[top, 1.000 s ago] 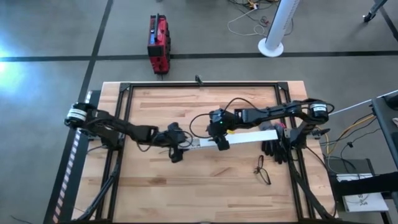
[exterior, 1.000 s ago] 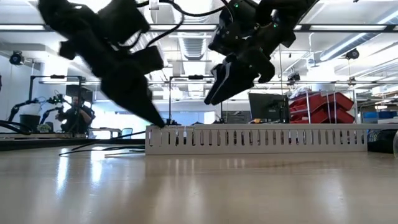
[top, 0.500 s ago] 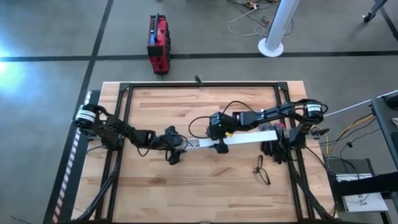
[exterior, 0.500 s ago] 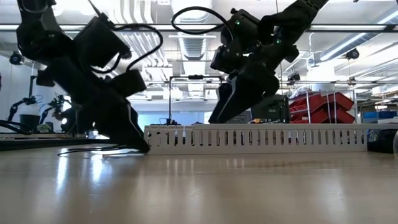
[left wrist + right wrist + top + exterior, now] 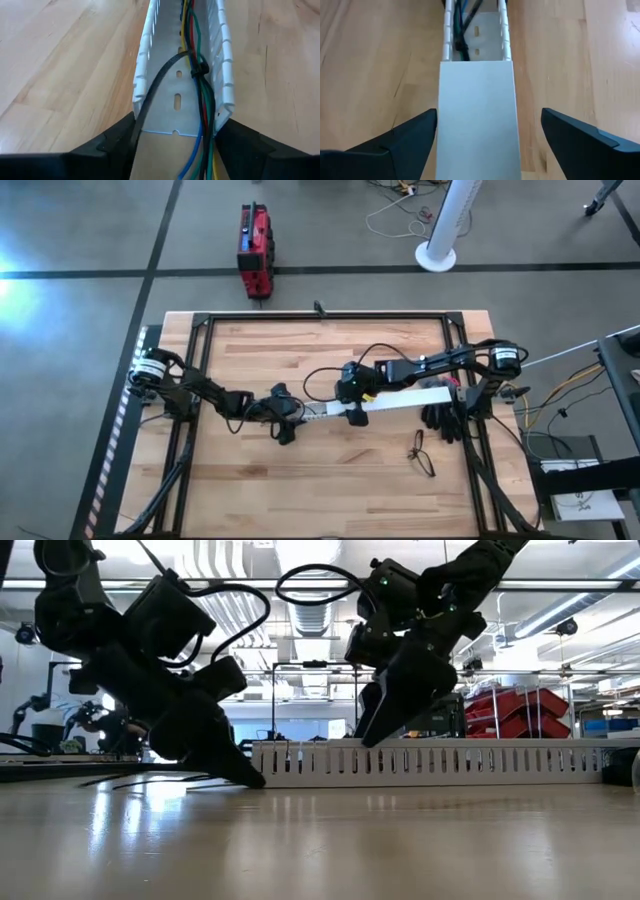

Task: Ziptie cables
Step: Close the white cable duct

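A white slotted cable duct [image 5: 400, 400] lies flat across the table's middle. Its left part is open and shows coloured cables [image 5: 200, 95] bundled by a black zip tie [image 5: 198, 69]. The tie's long tail [image 5: 155, 90] runs out over one side wall. A white lid [image 5: 476, 100] covers the duct's right part. My left gripper [image 5: 285, 430] is open, low at the duct's left end [image 5: 175, 135]. My right gripper [image 5: 355, 412] is wide open above the lid's end [image 5: 476, 130], a finger out on each side, apart from it. My left gripper meets the duct's open left end with its two spread fingertips [image 5: 125, 131], one at each side wall's end corner [image 5: 137, 112]. The fingers come slanting down from the table's left, along the duct. The tie's tail passes one finger's inner side; I cannot tell whether they touch.
A black glove-like heap [image 5: 440, 418] lies just near of the duct's right end. A thin dark loop [image 5: 423, 452] lies on the wood nearer the front. Black frame rails [image 5: 320, 317] run around the tabletop. Bare wood [image 5: 300, 490] stretches toward the near edge.
My left gripper has come down to the tabletop and then gone toward the table's right, up to the duct's end. The duct has slid a little toward the table's right edge. My right gripper has dropped closer to the duct's top.
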Controlling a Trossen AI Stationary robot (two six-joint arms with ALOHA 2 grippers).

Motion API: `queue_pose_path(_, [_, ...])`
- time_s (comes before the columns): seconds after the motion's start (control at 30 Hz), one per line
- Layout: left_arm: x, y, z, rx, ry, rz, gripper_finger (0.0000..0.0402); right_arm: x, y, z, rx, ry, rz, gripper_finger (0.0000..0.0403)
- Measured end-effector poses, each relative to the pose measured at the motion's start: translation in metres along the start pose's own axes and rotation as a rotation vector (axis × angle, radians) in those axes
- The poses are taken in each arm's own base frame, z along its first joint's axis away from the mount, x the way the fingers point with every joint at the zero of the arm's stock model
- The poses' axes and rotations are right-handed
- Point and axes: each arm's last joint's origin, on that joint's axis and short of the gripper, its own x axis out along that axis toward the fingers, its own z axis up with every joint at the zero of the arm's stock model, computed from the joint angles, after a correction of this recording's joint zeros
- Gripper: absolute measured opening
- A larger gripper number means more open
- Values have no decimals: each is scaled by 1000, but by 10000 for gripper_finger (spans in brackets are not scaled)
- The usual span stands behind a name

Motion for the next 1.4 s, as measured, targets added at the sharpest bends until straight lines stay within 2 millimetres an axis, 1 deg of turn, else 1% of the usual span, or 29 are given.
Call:
queue_pose_path(0.1, [0, 0, 0, 1, -8, -3, 229, 0, 0, 0, 16, -4, 0, 325])
queue_pose_path(0.27, [0, 0, 0, 0, -10, -6, 209, 1, 1, -3, 10, 4, 9, 262])
queue_pose_path(0.33, [0, 0, 0, 0, -11, -7, 207, 4, 1, -4, 10, 10, 13, 237])
queue_pose_path(0.4, [0, 0, 0, 0, -12, -8, 210, 4, 1, -4, 9, 9, 14, 221])
queue_pose_path(0.47, [0, 0, 0, 1, -14, -8, 216, 9, 2, -5, 4, 3, 15, 220])
queue_pose_path(0.57, [0, 0, 1, 0, -22, -10, 219, 10, 4, -3, -8, -17, 16, 220])
queue_pose_path(0.73, [0, 0, 1, 2, -28, -3, 209, 12, 9, 0, -44, -42, 7, 228])
queue_pose_path(0.87, [-1, 0, 1, 12, -39, -2, 211, 15, 9, 0, -64, -48, 14, 222])
queue_pose_path(1.03, [-1, 1, -1, 13, -30, 4, 211, 15, 10, 0, -138, -35, 62, 223])
queue_pose_path(1.2, [-4, 3, -7, 2, -34, 14, 210, 14, 12, 0, -153, -30, 88, 223])
queue_pose_path(1.4, [-4, 3, -7, -4, -41, 15, 210, 11, 13, -1, -186, 5, 103, 221])
